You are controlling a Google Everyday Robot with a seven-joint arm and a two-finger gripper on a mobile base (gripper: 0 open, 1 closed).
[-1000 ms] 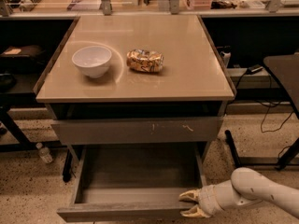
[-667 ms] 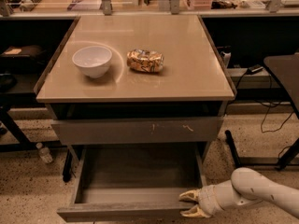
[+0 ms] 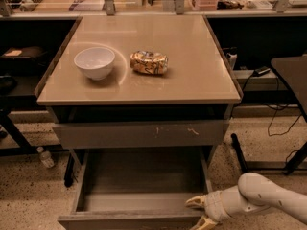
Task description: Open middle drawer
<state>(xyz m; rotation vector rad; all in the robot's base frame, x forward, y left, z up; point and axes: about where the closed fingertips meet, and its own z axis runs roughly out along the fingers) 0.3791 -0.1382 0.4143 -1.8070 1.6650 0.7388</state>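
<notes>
Seemingly tool (image 3: 198,213) against middle drawer (image 3: 139,176) (open).

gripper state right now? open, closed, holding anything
gripper: at the front right corner of the pulled-out middle drawer; it is open, not holding the drawer.

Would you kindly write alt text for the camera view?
A grey handleless middle drawer stands pulled open beneath a tan tabletop, the robot's white gripper at its front right corner. A white bowl and a crumpled gold snack bag sit on top.
</notes>
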